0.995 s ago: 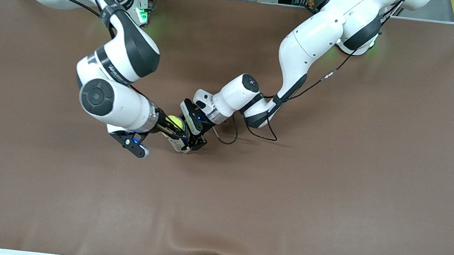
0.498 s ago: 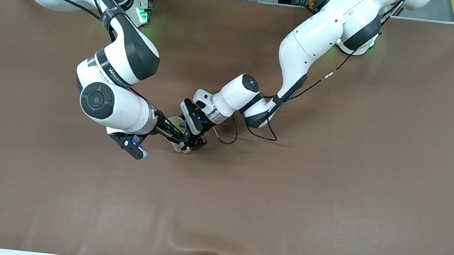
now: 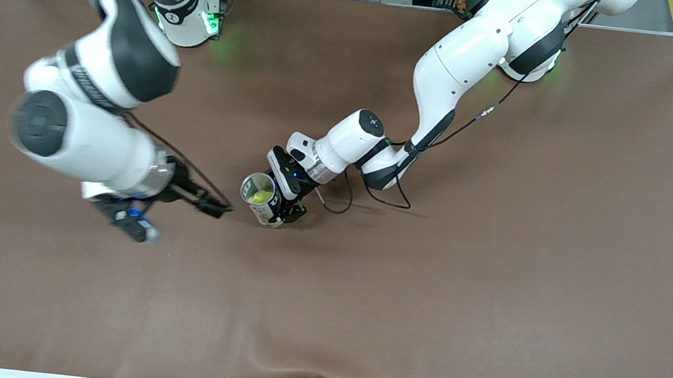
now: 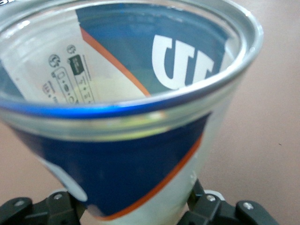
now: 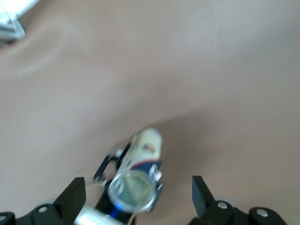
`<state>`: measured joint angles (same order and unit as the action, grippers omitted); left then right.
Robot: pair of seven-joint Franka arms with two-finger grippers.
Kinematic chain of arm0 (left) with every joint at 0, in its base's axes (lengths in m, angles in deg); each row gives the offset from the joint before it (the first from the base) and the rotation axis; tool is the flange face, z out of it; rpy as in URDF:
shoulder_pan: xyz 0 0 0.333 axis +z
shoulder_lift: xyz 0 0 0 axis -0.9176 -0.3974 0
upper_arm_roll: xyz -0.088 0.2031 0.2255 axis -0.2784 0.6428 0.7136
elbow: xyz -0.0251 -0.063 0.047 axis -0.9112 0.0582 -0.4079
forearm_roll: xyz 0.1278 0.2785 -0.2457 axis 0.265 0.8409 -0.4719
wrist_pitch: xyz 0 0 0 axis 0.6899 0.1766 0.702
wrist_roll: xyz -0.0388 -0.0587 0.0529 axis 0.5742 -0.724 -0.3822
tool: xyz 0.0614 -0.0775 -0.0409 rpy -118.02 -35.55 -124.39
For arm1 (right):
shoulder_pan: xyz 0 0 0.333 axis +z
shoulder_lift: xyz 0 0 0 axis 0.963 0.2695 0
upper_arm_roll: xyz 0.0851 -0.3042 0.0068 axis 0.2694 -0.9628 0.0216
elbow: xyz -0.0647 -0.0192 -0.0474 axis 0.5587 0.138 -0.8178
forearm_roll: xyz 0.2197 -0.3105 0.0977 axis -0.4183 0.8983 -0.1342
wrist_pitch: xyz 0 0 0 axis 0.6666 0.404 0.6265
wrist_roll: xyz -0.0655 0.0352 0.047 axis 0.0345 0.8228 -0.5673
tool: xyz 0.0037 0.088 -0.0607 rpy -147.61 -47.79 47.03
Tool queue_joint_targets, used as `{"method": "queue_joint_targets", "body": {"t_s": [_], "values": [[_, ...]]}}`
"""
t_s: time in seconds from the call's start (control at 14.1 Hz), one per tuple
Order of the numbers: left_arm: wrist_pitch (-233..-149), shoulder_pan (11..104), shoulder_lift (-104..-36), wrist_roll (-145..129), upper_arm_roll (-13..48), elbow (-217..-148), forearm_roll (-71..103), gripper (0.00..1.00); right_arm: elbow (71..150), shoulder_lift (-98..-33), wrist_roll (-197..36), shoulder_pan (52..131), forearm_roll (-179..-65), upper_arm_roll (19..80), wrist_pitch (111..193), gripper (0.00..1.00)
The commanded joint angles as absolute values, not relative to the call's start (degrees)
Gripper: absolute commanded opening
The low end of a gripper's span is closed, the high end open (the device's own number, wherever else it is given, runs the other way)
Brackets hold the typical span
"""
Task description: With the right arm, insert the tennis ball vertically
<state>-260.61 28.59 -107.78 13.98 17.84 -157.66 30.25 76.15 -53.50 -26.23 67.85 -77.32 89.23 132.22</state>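
yellow-green, the ball point(image 3: 258, 194) sat inside the can point(image 3: 262, 200), which was held tilted just off the table point(image 3: 492, 264) with its mouth angled upward. the left gripper point(image 3: 287, 210) was clamped on the can's side, low near the base. the right gripper point(image 3: 217, 207) hung over bare table just beside the can, toward the right arm's end, its fingers point(image 5: 72, 200) spread wide and holding nothing.
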Motion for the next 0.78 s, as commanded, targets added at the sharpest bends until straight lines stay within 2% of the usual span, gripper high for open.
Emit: {"method": "queue_joint_targets", "body": {"t_s": [0.0,0.21,0.43,0.71], "values": [[-261.3,28.5,-107.8,13.9,17.9,-157.3,31.0,0.85,73.5,-53.3,-41.7,67.2,-77.3,82.0,131.4,1.00],[-261.3,28.5,-107.7,13.9,17.9,-157.3,31.0,0.85,73.2,-55.0,-56.6,66.7,-77.3,74.9,131.4,1.00],[-261.4,28.4,-107.6,13.9,17.9,-157.4,31.1,0.90,73.2,-59.4,-70.3,68.6,-78.2,65.9,130.1,1.00],[-261.8,28.4,-107.5,14.1,17.9,-158.0,31.3,0.91,74.0,-67.8,-70.7,71.9,-79.0,59.4,117.7,1.00]]}}
